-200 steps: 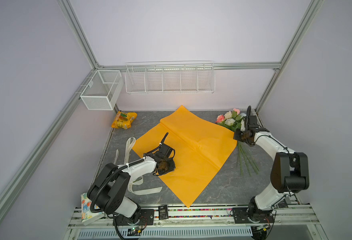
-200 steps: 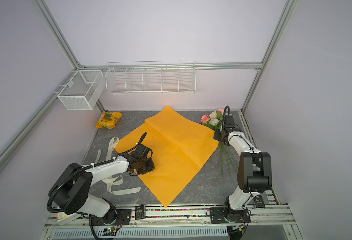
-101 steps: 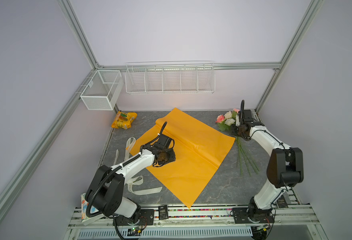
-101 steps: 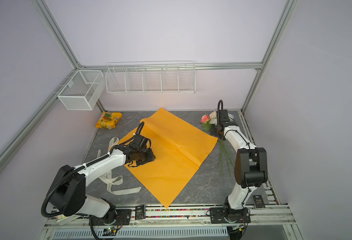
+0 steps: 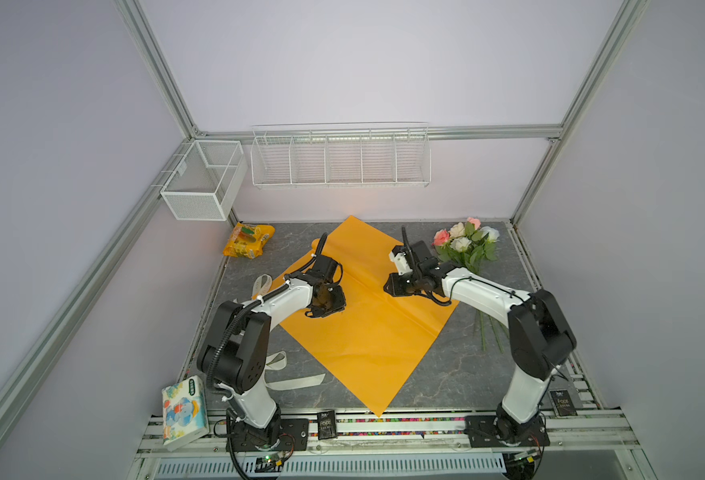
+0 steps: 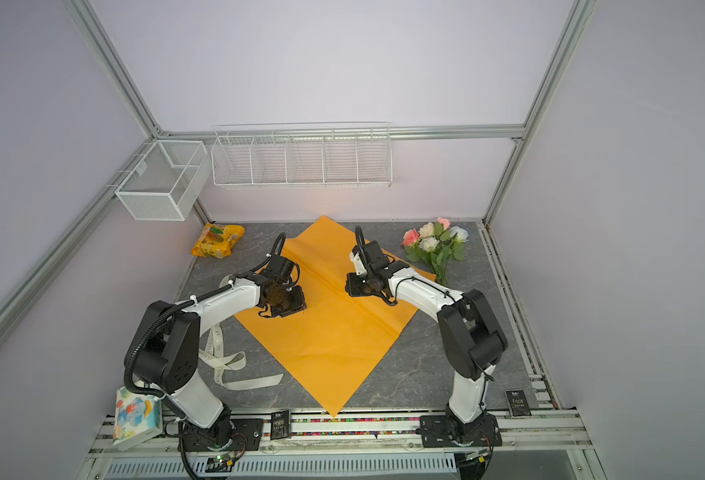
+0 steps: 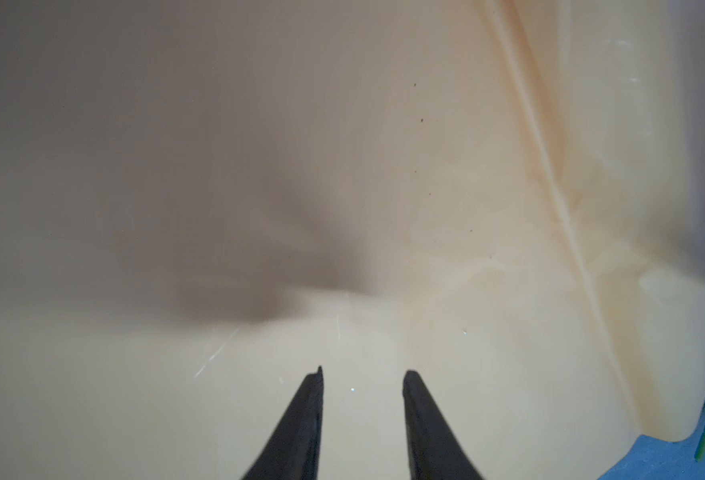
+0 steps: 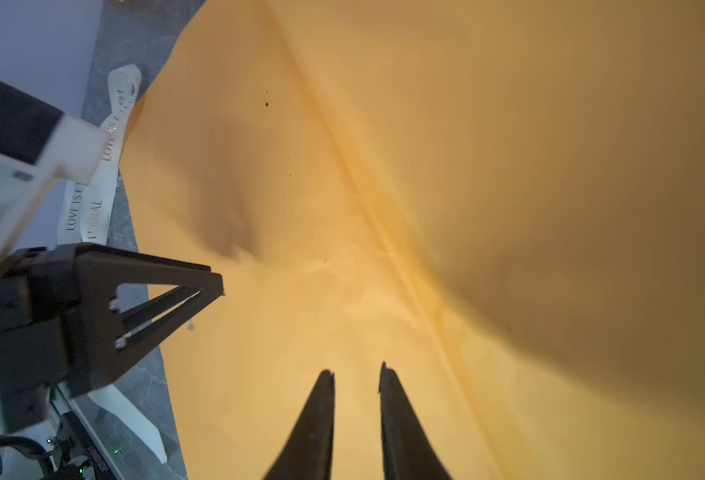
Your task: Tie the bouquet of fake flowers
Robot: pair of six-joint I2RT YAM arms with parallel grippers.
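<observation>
Heads up: your left pincer (image 7: 363,376) is spread a little with nothing between the tips, hanging right over the orange paper (image 7: 425,208). Your right pincer (image 8: 357,372) is the same deal, a narrow gap, empty, paper right under it.

Closest risk first. That sheet looks thin and slick, so if you drop either pincer and close on it flat, I reckon you'll bunch it up or drag the whole sheet. The fold line (image 8: 388,245) just ahead of the right pincer's tips is where it'd likely buckle.

Next out: the two pincers face each other across that fold, fairly near. Send both to the middle at once and they could bump.

Further off, the ribbon (image 6: 259,380) sits behind the left pincer, partly under the left arm (image 6: 226,295), so a low pull-back could snag it.

Farthest: the bouquet of fake flowers (image 5: 465,245) lies off the paper on the table (image 5: 446,374), behind the right pincer, with its stems (image 5: 487,336) passing beneath the right arm (image 5: 479,291) in both top views. Swing back for it low and the arm may sweep the stems and scatter the bunch, since nothing's tied yet.
</observation>
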